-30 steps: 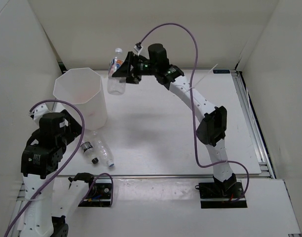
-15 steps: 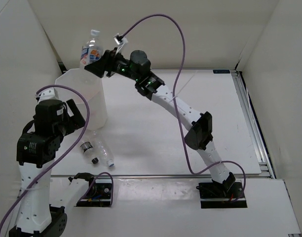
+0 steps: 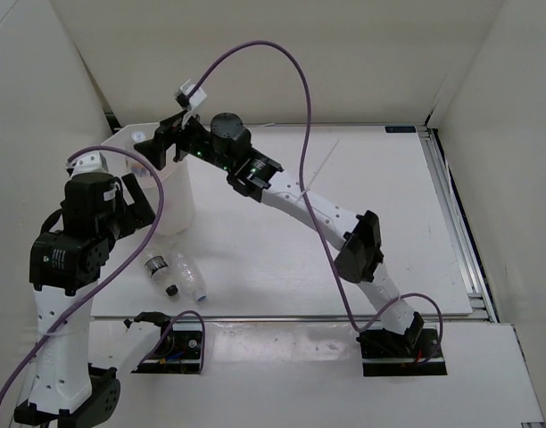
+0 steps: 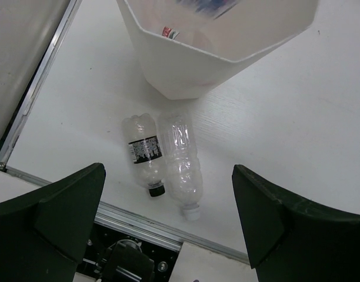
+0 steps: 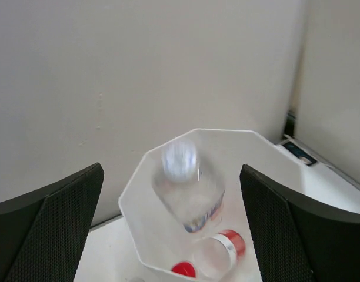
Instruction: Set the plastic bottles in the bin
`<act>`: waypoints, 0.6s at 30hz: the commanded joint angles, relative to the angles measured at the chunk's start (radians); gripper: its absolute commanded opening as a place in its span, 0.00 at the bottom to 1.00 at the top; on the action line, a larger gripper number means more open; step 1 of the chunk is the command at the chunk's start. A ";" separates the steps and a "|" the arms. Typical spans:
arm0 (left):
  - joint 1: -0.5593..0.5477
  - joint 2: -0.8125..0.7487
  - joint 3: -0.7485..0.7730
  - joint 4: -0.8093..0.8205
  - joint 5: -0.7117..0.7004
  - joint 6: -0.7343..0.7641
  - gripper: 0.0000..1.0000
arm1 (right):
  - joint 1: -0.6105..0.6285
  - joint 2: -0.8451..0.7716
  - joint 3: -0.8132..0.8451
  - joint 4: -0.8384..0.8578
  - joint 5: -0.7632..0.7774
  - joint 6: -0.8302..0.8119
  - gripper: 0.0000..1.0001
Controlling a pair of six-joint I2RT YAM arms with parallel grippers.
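Hovering above the bin point(image 5: 130, 202), my right end effector point(image 5: 171, 170) stands open and empty. A blurred bottle point(image 5: 186, 188) shows inside the rim, above the red-capped bottle point(image 5: 224, 249). Recommendation: withdraw straight up, avoiding the rim. Two bottles point(image 4: 183, 170) lie on the counter point(image 4: 286, 135) beneath my open left end effector point(image 4: 168, 171).

Blurred bottle point(image 5: 189, 191) over bin point(image 5: 136, 229)
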 commanded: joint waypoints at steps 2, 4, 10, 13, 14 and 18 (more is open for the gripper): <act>-0.005 -0.020 -0.057 -0.008 -0.027 -0.086 1.00 | -0.038 -0.264 -0.034 0.007 0.195 -0.057 1.00; -0.005 -0.047 -0.129 0.024 -0.015 -0.163 1.00 | -0.062 -0.309 -0.057 -0.055 0.214 -0.015 1.00; -0.005 -0.123 -0.454 0.110 0.036 -0.413 1.00 | -0.093 -0.504 -0.160 -0.301 0.223 -0.026 1.00; -0.005 -0.123 -0.571 0.136 0.021 -0.516 1.00 | -0.116 -0.588 -0.223 -0.413 0.186 -0.017 1.00; -0.005 -0.123 -0.596 0.147 0.021 -0.537 1.00 | -0.127 -0.610 -0.241 -0.436 0.186 -0.004 1.00; -0.005 -0.091 -0.750 0.228 -0.002 -0.596 1.00 | -0.147 -0.723 -0.374 -0.510 0.177 0.020 1.00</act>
